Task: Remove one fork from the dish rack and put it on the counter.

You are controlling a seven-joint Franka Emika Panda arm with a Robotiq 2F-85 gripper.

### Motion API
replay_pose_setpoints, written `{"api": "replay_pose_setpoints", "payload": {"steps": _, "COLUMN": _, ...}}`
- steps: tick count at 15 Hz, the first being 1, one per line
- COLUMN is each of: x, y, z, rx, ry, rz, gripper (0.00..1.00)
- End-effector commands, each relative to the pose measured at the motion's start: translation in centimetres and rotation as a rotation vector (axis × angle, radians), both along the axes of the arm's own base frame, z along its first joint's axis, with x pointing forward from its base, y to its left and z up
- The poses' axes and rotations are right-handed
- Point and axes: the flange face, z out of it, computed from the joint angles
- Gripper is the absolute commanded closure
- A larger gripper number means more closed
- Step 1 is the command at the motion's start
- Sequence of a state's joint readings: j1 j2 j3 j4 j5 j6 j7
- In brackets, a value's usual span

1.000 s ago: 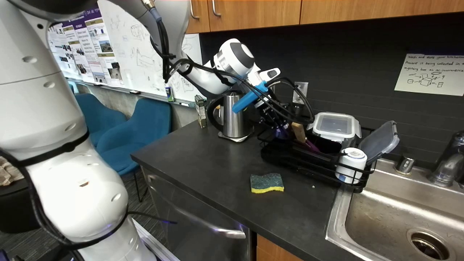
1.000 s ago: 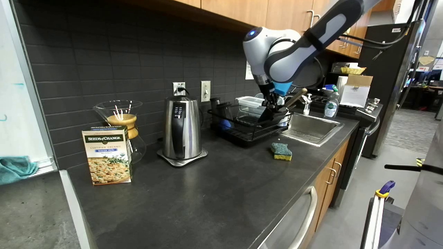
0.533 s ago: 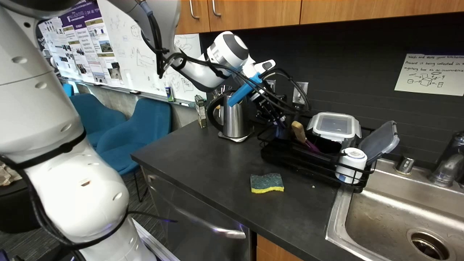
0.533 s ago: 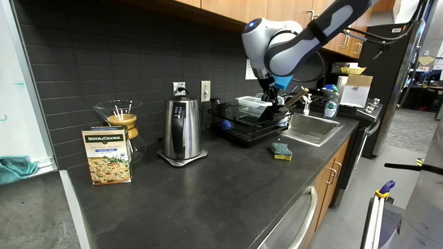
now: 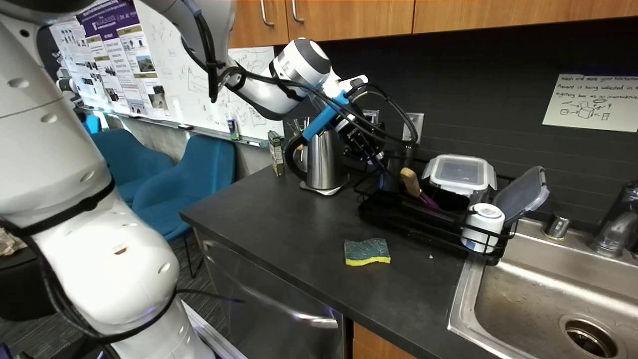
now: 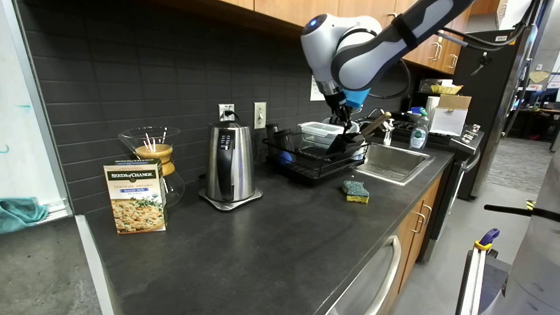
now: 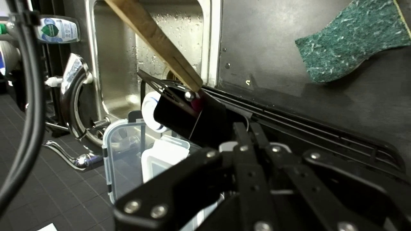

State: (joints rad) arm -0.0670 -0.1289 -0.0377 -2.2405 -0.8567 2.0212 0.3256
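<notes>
Gripper [image 7: 247, 125]: risen since a second ago to just above the cup [image 6: 345, 145], jaws together; we judge a lift underway.
Fork: hidden from us; we can't tell whether the gripper has one.
Rack [image 5: 423, 224]: black wire, beneath the gripper.
Sponge [image 7: 350, 41]: fibrous, wavy, off to its side.
Table [image 6: 245, 258]: flat, matte, below the gripper.

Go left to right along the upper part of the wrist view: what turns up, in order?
Dish soap bottle, steel sink, green sponge on the dark counter. Left out for overlap: the black cable, in front of the bottle, and the wooden handle, across the sink.
</notes>
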Motion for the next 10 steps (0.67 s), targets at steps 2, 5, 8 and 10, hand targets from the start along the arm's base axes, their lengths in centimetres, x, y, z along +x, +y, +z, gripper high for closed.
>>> {"api": "replay_pose_setpoints", "payload": {"steps": 2, "x": -1.3, "y": 2.1, "z": 1.6, "rx": -0.015, "ry": -0.004, "rz": -0.003, "gripper": 0.99}}
{"api": "replay_pose_setpoints", "payload": {"steps": 5, "x": -2.0, "y": 3.1, "z": 2.5, "rx": -0.031, "ry": -0.004, "rz": -0.004, "gripper": 0.99}}
{"api": "replay_pose_setpoints", "payload": {"steps": 8, "x": -2.6, "y": 4.4, "z": 3.3, "rx": -0.042, "ry": -0.01, "rz": 0.0, "gripper": 0.99}}
{"api": "replay_pose_setpoints", "payload": {"steps": 10, "x": -3.0, "y": 5.4, "z": 3.9, "rx": -0.054, "ry": -0.019, "rz": 0.003, "gripper": 0.99}}
